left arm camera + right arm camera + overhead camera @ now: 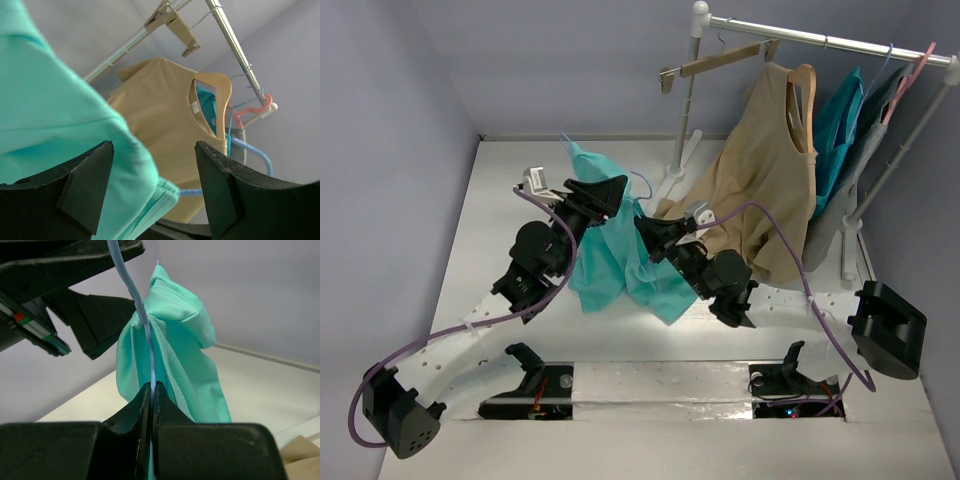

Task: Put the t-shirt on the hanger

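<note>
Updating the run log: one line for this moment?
left gripper: open, t-shirt fabric between jaws | right gripper: shut on hanger | t-shirt: draped over hanger

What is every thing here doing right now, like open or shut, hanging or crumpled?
left gripper: open, t-shirt cloth between its fingers.
right gripper: shut on the hanger.
hanger: pinched by its thin wire, off the rail.
t-shirt: crumpled, lifted up, not yet neat on the hanger.
tan top: hanging from the rail.
bare wooden hanger: hanging from the rail, empty.
teal garment: hanging from the rail.
</note>
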Available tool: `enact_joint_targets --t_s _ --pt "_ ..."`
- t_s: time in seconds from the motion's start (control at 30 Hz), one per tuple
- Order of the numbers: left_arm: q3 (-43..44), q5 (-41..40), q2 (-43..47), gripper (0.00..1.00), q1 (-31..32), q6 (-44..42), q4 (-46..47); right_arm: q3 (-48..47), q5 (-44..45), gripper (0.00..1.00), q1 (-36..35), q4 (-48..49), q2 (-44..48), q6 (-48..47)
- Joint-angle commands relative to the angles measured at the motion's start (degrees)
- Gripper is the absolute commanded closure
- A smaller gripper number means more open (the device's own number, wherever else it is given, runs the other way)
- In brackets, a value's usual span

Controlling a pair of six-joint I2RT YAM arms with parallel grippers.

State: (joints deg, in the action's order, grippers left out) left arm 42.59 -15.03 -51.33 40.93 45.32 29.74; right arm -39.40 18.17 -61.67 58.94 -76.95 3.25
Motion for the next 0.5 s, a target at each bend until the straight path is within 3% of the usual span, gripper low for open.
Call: enact_joint_targets --t_s 0.0,0.23,0.47 --pt "-2.1 -3.1 3.2 0.37 0.3 1.4 1.6 -3.1 2.1 1.0 -0.7 3.6 0.7 -2.5" --pt "-1.2 -2.2 2.6 0.27 0.3 0.5 -2.3 -4.0 1.3 1.0 -0.7 2.9 0.3 -4.4" --pt "1.2 1.5 -2.4 0.29 0.3 0.6 1.2 -4.5 -1.6 1.0 -1.8 2.3 -0.6 -4.2"
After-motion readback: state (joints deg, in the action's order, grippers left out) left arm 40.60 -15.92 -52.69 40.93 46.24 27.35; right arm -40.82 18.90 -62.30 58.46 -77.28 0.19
